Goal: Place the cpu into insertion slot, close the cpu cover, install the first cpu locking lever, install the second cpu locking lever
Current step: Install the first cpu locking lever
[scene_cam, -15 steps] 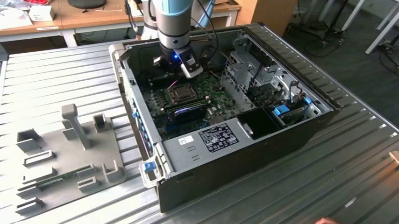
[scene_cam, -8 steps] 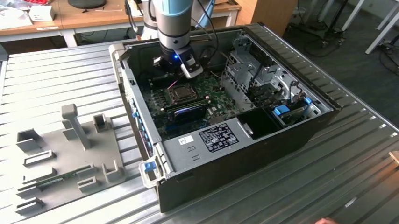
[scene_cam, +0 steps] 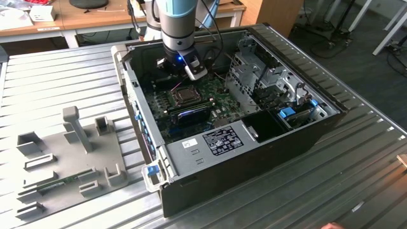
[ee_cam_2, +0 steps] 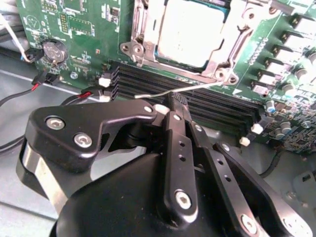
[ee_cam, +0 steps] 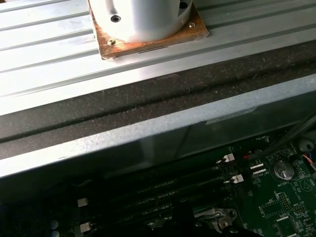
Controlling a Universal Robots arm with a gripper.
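The fingers (ee_cam_2: 180,148) are pressed together. The thin locking lever (ee_cam_2: 153,94), touched by the gripper (ee_cam_2: 173,100) it seems, should be pushed down slowly.

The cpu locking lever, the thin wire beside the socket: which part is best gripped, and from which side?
Probably grip the cpu locking lever near its free end, from above, jaws across the wire: it is thin and slants up from the socket's corner.

Silvery metal cpu cover (ee_cam_2: 146,29), matt green circuit board (ee_cam_2: 94,39)
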